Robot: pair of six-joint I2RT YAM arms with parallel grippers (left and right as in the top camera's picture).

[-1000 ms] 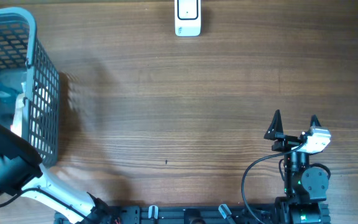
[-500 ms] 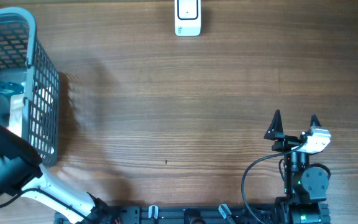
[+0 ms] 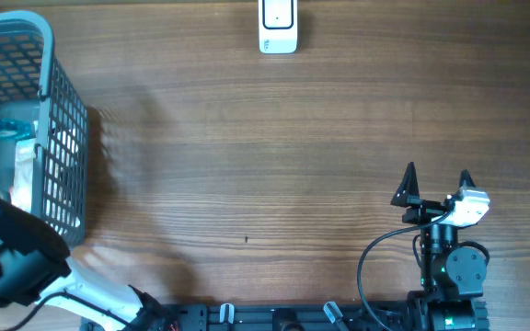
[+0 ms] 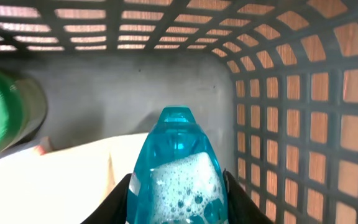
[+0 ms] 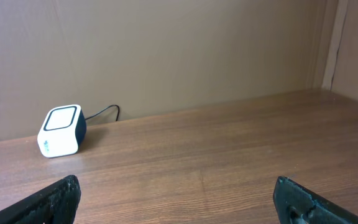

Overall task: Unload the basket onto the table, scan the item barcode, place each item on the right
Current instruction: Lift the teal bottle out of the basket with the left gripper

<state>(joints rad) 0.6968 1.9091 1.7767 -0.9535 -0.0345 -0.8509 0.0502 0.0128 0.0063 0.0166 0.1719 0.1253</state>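
Translucent blue bottle (image 4: 176, 177), foamy inside, white scanner (image 3: 278, 26)

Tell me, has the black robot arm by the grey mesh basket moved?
Yes. The black robot arm slid downward in the overhead view, judged against the grey mesh basket.

Brown wooden table (image 3: 247, 156) with horizontal grain fills the overhead view. In the right wrist view the tabletop runs back to a plain tan wall (image 5: 166, 50), matte. Dark vertical seam (image 5: 329, 43) at far right, another tan panel beyond it. Light soft, even; faint sheen on wood.
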